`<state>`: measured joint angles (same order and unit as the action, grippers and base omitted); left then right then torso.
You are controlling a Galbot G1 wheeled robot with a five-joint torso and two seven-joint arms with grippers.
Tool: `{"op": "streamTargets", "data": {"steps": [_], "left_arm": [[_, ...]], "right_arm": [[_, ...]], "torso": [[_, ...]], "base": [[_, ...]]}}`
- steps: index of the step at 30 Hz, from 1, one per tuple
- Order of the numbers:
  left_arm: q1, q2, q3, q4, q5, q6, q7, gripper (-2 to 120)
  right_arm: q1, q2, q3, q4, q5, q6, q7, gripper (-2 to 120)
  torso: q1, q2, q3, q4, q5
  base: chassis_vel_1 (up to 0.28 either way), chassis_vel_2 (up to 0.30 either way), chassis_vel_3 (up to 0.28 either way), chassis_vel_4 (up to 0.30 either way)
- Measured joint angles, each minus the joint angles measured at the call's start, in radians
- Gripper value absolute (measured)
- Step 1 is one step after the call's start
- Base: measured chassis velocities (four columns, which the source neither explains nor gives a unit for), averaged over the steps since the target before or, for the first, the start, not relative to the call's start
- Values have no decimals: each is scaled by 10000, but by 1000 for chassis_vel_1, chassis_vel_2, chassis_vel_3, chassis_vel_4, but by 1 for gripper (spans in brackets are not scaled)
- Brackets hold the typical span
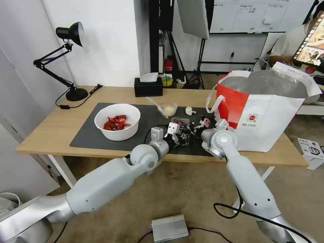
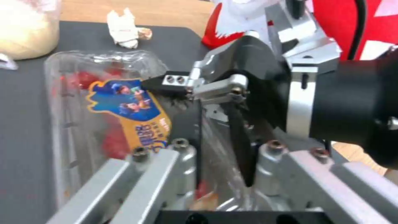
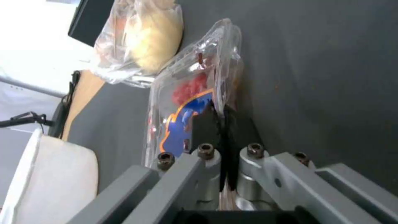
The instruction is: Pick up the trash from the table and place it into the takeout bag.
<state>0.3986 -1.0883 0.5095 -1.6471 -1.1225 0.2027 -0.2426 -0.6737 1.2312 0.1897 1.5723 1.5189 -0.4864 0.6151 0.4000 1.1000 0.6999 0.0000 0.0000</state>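
Observation:
A clear hinged tray point(image 1: 179, 122) with red bits and a blue-orange label lies on the dark mat point(image 1: 87, 135) of the table point(image 1: 50, 128), just left of the takeout bag point(image 1: 266, 114). Both grippers meet at it. My right gripper point(image 3: 219, 115) is shut on the tray's point(image 3: 195, 84) edge. My left gripper point(image 2: 215, 130) is opening at the near side of the tray point(image 2: 104, 102), with clear plastic between its fingers. The white bowl point(image 1: 117, 121) of red shells sits to the left. A small clear bag point(image 1: 168, 109) and a crumpled tissue point(image 1: 190, 110) lie behind the tray.
A black tissue box point(image 1: 147, 87) stands at the table's back edge and a black desk lamp point(image 1: 69, 60) at its back left corner. The bag stands open at the table's right end. A grey box point(image 1: 169, 227) with cables lies on the floor in front.

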Motion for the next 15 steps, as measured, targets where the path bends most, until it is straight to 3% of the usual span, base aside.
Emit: {"op": "streamTargets", "data": {"steps": [11,12,15], "left_arm": [[-70,294,-204,-311,-294,31,-7,67],[-86,293,-260,-393,-293,-1,4,71],[-99,363,-306,-443,-334,7,-3,80]], "right_arm": [[-58,16,56,-26,-23,13,27,0],[-93,24,27,-29,3,2,12,0],[-94,36,24,-37,-1,-1,8,0]], "torso": [[-1,0,0,0,0],[-1,0,0,2,-16],[-6,3,-1,-1,3]], "base": [[0,0,0,0],[0,0,0,0],[0,0,0,0]]}}
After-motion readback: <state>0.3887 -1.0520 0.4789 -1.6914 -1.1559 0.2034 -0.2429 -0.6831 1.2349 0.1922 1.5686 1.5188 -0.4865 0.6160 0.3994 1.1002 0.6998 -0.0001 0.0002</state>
